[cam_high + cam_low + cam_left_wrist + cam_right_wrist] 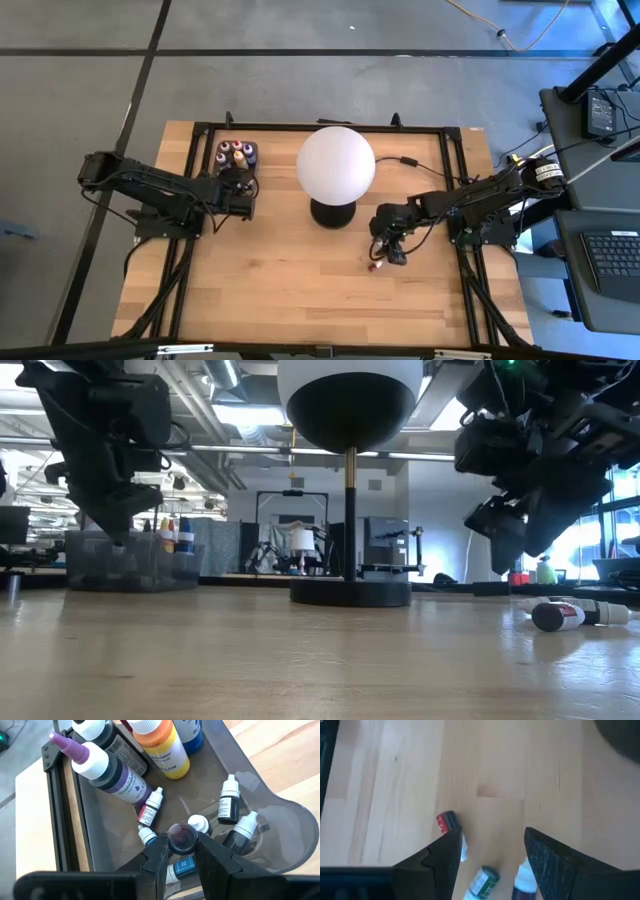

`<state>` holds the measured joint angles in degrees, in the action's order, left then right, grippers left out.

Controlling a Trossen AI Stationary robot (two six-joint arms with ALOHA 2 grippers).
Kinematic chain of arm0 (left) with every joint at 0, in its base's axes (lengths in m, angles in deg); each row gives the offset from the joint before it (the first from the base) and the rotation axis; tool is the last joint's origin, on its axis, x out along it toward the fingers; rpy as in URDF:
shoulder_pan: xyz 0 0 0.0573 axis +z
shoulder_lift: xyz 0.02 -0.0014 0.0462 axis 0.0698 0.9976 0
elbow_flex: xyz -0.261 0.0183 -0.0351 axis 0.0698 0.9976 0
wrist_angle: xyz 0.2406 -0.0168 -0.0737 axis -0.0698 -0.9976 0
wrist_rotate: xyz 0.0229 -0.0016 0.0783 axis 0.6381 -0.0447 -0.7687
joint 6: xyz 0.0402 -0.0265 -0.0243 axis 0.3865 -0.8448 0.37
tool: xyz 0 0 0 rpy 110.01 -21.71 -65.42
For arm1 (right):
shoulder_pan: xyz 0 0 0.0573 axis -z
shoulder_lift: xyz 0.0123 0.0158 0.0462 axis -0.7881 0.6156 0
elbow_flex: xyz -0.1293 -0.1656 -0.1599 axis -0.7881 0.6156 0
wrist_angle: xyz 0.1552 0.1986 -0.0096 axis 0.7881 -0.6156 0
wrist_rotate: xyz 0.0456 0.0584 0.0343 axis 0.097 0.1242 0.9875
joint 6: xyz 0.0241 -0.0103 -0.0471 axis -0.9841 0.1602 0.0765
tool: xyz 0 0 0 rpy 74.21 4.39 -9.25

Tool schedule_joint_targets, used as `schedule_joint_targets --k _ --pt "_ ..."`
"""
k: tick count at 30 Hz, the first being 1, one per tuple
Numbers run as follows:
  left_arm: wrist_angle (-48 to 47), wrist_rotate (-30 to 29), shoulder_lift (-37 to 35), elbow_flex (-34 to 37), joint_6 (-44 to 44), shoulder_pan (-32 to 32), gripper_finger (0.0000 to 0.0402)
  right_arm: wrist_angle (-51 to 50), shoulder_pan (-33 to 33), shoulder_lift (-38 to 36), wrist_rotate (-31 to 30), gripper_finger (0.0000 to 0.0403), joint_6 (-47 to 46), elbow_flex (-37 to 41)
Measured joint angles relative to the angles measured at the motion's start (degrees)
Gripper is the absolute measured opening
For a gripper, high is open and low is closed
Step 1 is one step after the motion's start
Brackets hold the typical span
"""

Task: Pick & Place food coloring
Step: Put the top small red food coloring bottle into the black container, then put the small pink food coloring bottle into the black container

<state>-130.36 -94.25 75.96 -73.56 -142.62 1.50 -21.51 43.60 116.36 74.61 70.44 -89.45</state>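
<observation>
The wooden table [300, 290] is carrying a big white globe lamp [335, 165] at its middle, and over on the far left the dark tray [260, 785] is sitting with tall bottles standing at its far end, the orange bottle [160, 747] and a violet one [112, 770] among them. The left gripper [181, 851] is hanging over the tray's near end, pinching a small dark bottle [182, 839] between narrow fingers, little dropper bottles [229, 800] lying below. On the right, the right gripper [490, 845] is hovering half open above three tiny bottles on the wood, a red-labelled one [447, 825] beside its finger, nothing held.
</observation>
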Motion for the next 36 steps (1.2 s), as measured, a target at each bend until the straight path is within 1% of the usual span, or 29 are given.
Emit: schedule_joint_targets --k 5,7,11,13,21,27,31,36 --pt "0.0 0.0 0.0 0.0 0.0 0.0 0.0091 -6.2 0.0 0.0 -0.7 0.0218 -9.5 0.0" --pt "0.0 0.0 0.0 0.0 0.0 0.0 0.0094 -9.4 -0.1 0.0 -3.4 0.0218 -10.5 0.0" --pt "0.1 0.0 0.0 0.0 0.0 0.0 0.0098 -13.5 -1.3 0.0 -11.7 0.0218 -10.4 0.0" --pt "0.1 0.0 0.0 0.0 0.0 0.0 0.0101 -13.8 -1.8 0.0 -13.3 0.0218 -10.0 0.0" --pt "0.1 -0.1 0.0 0.0 0.0 0.0 0.0114 -13.9 -4.6 0.0 -13.6 0.0218 -8.8 0.0" --pt "0.1 -0.1 0.0 0.0 0.0 0.0 0.0115 -13.6 -5.8 0.2 -14.0 0.0217 -9.1 0.0" --pt "0.1 -0.1 0.0 0.0 0.0 0.0 0.0114 -13.3 -5.8 2.0 -14.0 0.0197 -9.1 0.0" --pt "0.1 -0.1 0.0 0.0 0.0 0.0 0.0114 -13.3 -5.8 4.3 -14.3 0.0152 -8.9 0.0"
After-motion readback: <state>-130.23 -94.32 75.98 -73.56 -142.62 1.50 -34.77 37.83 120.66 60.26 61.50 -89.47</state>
